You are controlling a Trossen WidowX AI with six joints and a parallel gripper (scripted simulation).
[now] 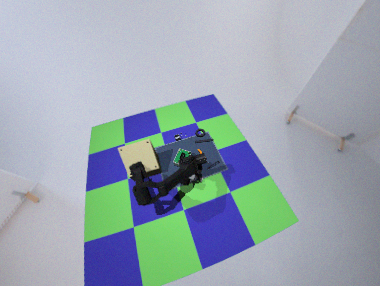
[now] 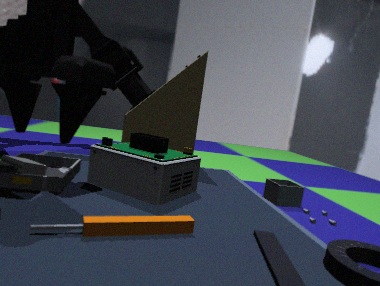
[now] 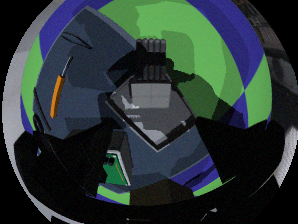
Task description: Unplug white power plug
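The white power plug (image 3: 150, 95) with its dark ribbed cable end lies in the grey tray (image 2: 71, 176) (image 3: 175, 119). In the exterior view only part of a pale shape shows inside the tray, at the left edge. My gripper (image 2: 43, 136) (image 3: 156, 123) is open and empty, with its fingertips spread wide above the tray and clear of the plug. The green circuit board (image 1: 178, 157) (image 2: 120, 149) (image 3: 115, 172) sits on top of a grey box, with a black block (image 2: 149, 143) on it. I cannot tell the socket's inside.
An orange-handled screwdriver (image 2: 138, 226) (image 3: 58, 96) lies on the dark mat (image 1: 167, 148) (image 2: 165, 260). A beige panel (image 1: 140, 156) (image 2: 170, 107) stands behind the board's box. A small dark open box (image 2: 283, 193), small screws and a black ring (image 2: 345, 252) (image 1: 200, 133) lie near the mat's edge.
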